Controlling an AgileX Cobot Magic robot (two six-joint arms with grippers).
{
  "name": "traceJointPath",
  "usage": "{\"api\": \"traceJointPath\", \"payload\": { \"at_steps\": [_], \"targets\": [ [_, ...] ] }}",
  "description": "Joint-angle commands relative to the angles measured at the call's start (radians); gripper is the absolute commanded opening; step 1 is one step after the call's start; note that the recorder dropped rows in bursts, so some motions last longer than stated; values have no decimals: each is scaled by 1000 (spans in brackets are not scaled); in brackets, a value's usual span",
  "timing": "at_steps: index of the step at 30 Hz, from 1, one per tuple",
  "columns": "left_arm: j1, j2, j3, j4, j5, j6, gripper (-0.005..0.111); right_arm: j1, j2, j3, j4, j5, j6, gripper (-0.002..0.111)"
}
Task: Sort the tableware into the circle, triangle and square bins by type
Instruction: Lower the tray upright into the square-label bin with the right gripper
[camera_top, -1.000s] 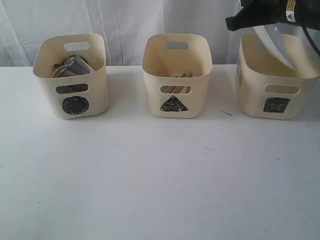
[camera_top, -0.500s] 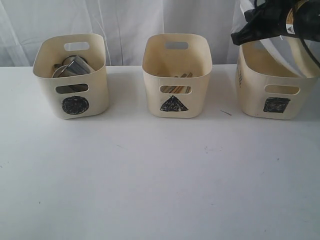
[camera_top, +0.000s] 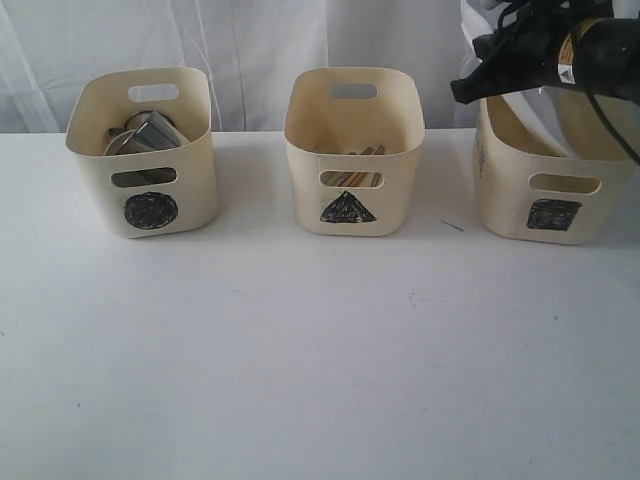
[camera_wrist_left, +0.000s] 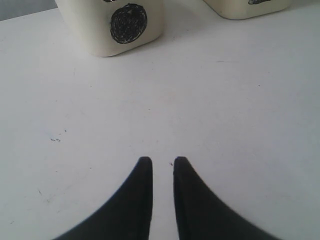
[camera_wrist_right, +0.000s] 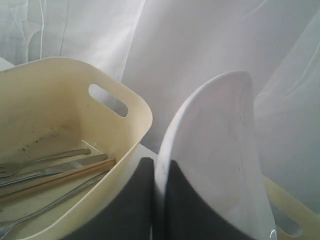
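**Plate poised on edge above the square bin**

The right gripper (camera_wrist_right: 161, 165) has its two dark fingers clamped on the rim of the large white square plate (camera_wrist_right: 220, 150). It holds the plate upright and edge-on, up by the side of the square bin (camera_top: 510, 190) that faces the triangle bin (camera_top: 305, 200). How deep the plate's lower edge sits, I cannot make out.

To my eye, the step is getting that plate down inside. It looks big for the tub, so it should go in edge-first and centred over the opening. It needs to stay clear of the rim, and the fingers should part only once the bottom edge rests on something. Let go early and it may clatter or tip the tub.

The left gripper (camera_wrist_left: 162, 162) hangs over the bare table (camera_top: 320, 350) near the circle bin (camera_top: 195, 200), fingers drawn almost together on nothing.

Counting: three bins and one plate. The circle bin holds steel mugs (camera_top: 155, 133). I see one clearly and more steel beside it, but cannot give a number. The triangle bin holds steel cutlery (camera_wrist_right: 50, 170), at least three handles, and wooden chopsticks (camera_wrist_right: 60, 177) lying too close together to count.
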Motion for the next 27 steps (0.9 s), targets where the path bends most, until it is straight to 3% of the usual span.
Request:
{"api": "traceJointPath", "payload": {
  "at_steps": [1,10,18,27],
  "targets": [
    [3,-5,4,1,-3,0,22,-5,8,-10,4,-42,-6,0],
    [3,-5,4,1,-3,0,22,-26,8,-10,5,-46,39,1],
    [3,-5,4,1,-3,0,22,-26,6,-10,38,-81,39,32],
    [3,-5,4,1,-3,0,22,-26,-62,-10,62,-81,34,33]
  ]
}}
